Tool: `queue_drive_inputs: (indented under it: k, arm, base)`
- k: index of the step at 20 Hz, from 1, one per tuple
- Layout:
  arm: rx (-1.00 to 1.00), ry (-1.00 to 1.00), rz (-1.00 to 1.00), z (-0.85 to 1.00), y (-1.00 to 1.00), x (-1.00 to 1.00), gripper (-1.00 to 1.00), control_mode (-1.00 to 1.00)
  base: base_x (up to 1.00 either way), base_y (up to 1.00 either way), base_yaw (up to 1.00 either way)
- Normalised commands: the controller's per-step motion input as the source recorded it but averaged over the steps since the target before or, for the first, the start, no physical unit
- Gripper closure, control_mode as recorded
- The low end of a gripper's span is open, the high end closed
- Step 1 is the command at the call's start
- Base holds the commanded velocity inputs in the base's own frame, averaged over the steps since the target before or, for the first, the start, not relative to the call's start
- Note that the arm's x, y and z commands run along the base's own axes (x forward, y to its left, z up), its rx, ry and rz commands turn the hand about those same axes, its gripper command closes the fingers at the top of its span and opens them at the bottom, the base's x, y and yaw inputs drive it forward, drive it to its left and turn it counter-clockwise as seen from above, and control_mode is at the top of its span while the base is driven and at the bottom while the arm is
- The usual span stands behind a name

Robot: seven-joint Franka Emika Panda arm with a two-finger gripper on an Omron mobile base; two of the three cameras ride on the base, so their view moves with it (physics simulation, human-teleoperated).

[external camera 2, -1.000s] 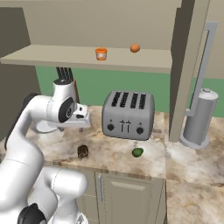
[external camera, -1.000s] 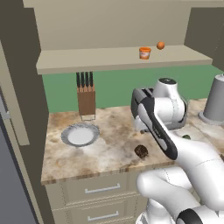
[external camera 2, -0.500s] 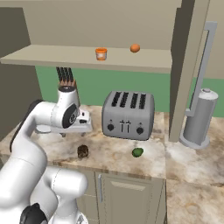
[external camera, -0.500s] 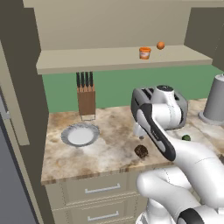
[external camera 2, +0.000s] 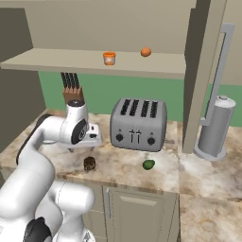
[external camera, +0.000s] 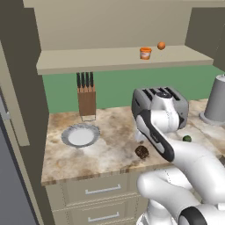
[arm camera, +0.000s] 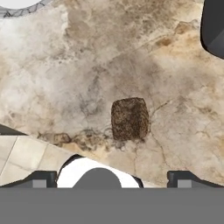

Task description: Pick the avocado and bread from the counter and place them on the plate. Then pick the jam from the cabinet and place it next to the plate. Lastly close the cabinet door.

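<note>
Left base view, L to R: plate (external camera: 80, 135) sits bare on counter (external camera: 105, 151) in front of knife block (external camera: 86, 99); bread (external camera: 141, 152) lies near front edge of counter, just below the arm's wrist; toaster (external camera: 149, 100) partly behind arm; avocado (external camera: 186, 138) further R, apart from bread; paper-towel holder (external camera: 217, 99) at far R. Above, in the open cabinet (external camera: 110, 35), jam (external camera: 145, 53) and a small orange ball (external camera: 161, 45) stand on the shelf. Hand view: gripper (arm camera: 111, 179) hangs over the bread (arm camera: 129, 119), fingertips (arm camera: 40, 179) spread about as wide as they go, nothing held, nothing touched; bread lies roughly centred betw. the two tips but clearly below them; plate rim (arm camera: 19, 9) at one corner, toaster corner (arm camera: 213, 26) at the other. Judgement: step in hand is approach for bread pick; none of the items placed yet. Risks: (1) bread sits close to counter edge, so an off-centre descent or a one-sided finger contact could nudge it over the lip; (2) lumpy, rough shape may give poor pad contact, so it may rotate or slip on lift; (3) elbow and forearm pass near toaster, so a wide swing toward plate could clip it.
</note>
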Motion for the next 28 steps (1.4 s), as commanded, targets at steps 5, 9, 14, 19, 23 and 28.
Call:
queue_drive_inputs:
  k: [5, 9, 14, 19, 23, 28]
  arm:
    - [0.00, 0.00, 0.00, -0.26, 0.00, 0.23, -1.00, -1.00]
    - [0.00, 0.00, 0.00, -0.26, -0.01, 0.17, -1.00, -1.00]
    - [0.00, 0.00, 0.00, -0.25, 0.00, 0.13, -1.00, -1.00]
    - [0.00, 0.00, 0.01, -0.29, 0.00, 0.03, -1.00, -1.00]
    - [0.00, 0.00, 0.02, -0.26, 0.00, 0.00, -1.00, -1.00]
    - [0.00, 0.00, 0.03, -0.25, 0.00, 0.00, -1.00, -1.00]
  base:
    - [0.00, 0.00, 0.00]
    - [0.00, 0.00, 0.00]
    - [0.00, 0.00, 0.00]
    - [0.00, 0.00, 0.00]
    - [0.00, 0.00, 0.00]
    - [0.00, 0.00, 0.00]
